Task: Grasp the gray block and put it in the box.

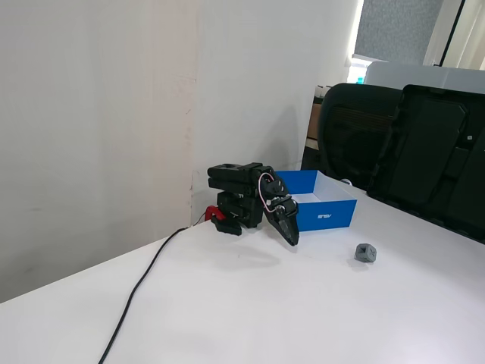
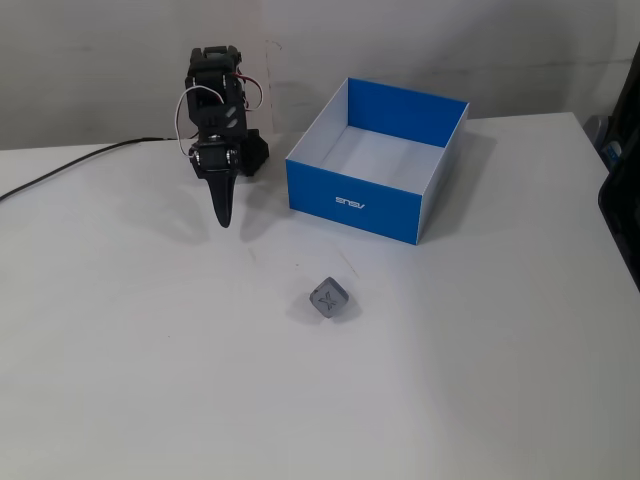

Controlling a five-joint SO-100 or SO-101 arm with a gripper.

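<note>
low side camera, high front camera

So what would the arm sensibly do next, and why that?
Probably open its hand and swing out toward the gray block. The hand looks closed and empty, folded back near the arm's base, while the block sits alone on the table in front of the box, which looks empty.
</note>
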